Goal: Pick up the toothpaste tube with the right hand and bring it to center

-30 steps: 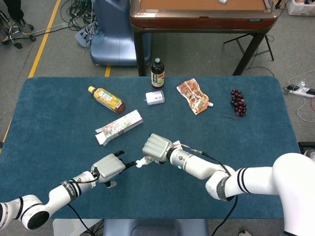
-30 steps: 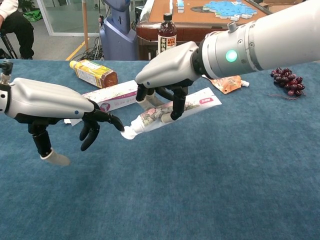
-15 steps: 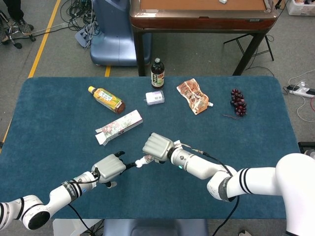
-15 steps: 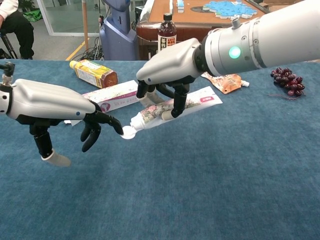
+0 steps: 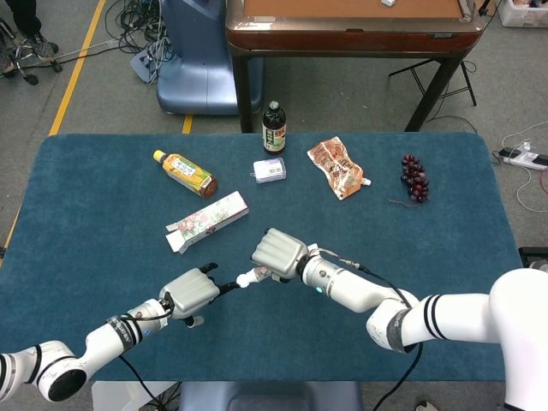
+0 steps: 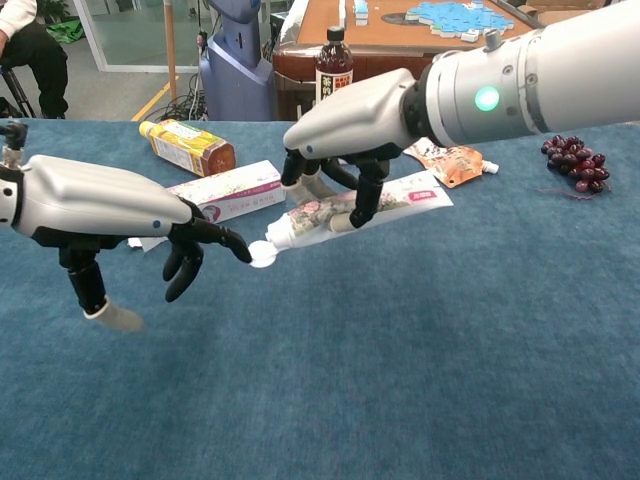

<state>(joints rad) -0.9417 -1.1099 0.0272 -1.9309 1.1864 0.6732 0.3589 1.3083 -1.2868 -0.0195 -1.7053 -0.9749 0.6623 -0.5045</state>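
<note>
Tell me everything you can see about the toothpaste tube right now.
The toothpaste tube is a soft-looking white tube with a floral print, a pink patch near its flat crimped end and a round white cap. It is held off the table, nearly level, cap end pointing toward the robot's left and a little lower. The right hand grips it from above around the middle. A fingertip of the left hand reaches the cap, seemingly touching it.

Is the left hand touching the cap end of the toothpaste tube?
Touching. In the chest view a fingertip of the left hand meets the white cap of the toothpaste tube, which the right hand holds off the table.
</note>
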